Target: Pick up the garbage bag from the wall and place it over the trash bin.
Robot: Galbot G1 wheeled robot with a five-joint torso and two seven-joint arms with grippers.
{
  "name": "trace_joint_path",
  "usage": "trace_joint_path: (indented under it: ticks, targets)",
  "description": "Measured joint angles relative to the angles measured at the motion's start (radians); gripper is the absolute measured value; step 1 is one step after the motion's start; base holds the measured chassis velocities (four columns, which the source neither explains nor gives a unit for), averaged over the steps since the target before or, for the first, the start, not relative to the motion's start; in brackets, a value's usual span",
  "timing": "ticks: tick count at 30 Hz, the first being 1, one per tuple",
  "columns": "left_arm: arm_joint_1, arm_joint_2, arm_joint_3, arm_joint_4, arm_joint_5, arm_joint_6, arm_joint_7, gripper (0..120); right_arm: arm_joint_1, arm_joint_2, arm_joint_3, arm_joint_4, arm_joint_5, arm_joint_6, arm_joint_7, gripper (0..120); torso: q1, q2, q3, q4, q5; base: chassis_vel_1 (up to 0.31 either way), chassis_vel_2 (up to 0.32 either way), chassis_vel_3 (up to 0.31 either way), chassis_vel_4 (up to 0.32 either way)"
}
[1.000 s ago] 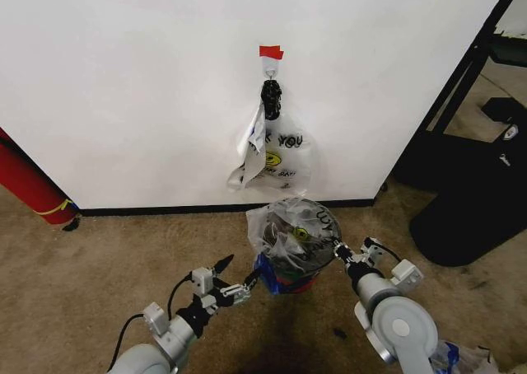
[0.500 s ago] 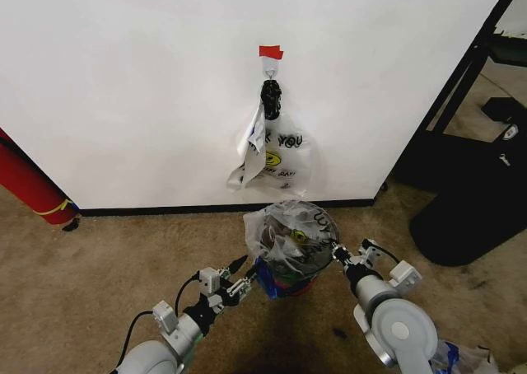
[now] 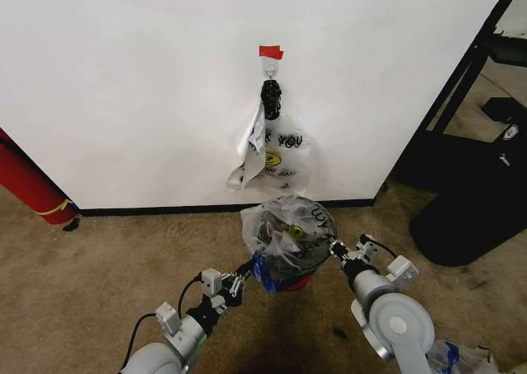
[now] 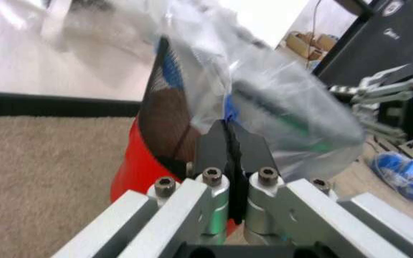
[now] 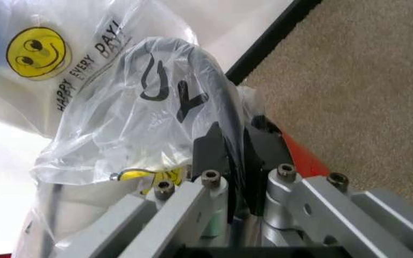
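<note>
Both grippers are pinching the garbage bag (image 3: 286, 226) draped over the trash bin (image 3: 284, 277): left gripper (image 3: 246, 270) and right gripper (image 3: 333, 246) on opposite sides; pulling evenly downward should seat it

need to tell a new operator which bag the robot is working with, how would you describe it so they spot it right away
Start at the white wall with the red tape, then drop to the carpet below it, where the black wire-mesh trash bin with a red base stands. The garbage bag is the crinkly see-through one draped over that bin, with blue patches, unlike the "THANK YOU" bag hanging from the hook above.
</note>
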Motion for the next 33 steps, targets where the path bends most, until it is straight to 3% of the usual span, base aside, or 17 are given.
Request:
trace_joint_path:
  ticks: [12,17,27,33]
  targets:
    - [-0.044,-0.067,0.025,0.132,0.014,0.046,-0.029,0,-0.015,0.004,-0.004,0.023,0.007,-0.008,-0.004,1,0.0,0.0,0.0,-0.0001,0.0,0.0,0.0,0.0,0.0]
    - [-0.052,-0.088,0.043,0.163,0.076,0.068,-0.049,0,-0.017,0.002,-0.006,0.032,0.007,-0.01,-0.005,1,0.0,0.0,0.0,0.0,0.0,0.0,0.0,0.0,0.0]
    - [-0.038,-0.123,0.056,0.176,0.191,0.061,-0.091,0,-0.016,0.01,-0.021,0.027,0.005,-0.011,-0.007,1,0.0,0.0,0.0,0.0,0.0,0.0,0.0,0.0,0.0]
    - [-0.019,-0.107,0.031,0.121,0.205,0.065,-0.118,7,-0.013,0.011,-0.024,0.014,-0.004,-0.011,-0.011,1,0.0,0.0,0.0,0.0,0.0,0.0,0.0,0.0,0.0]
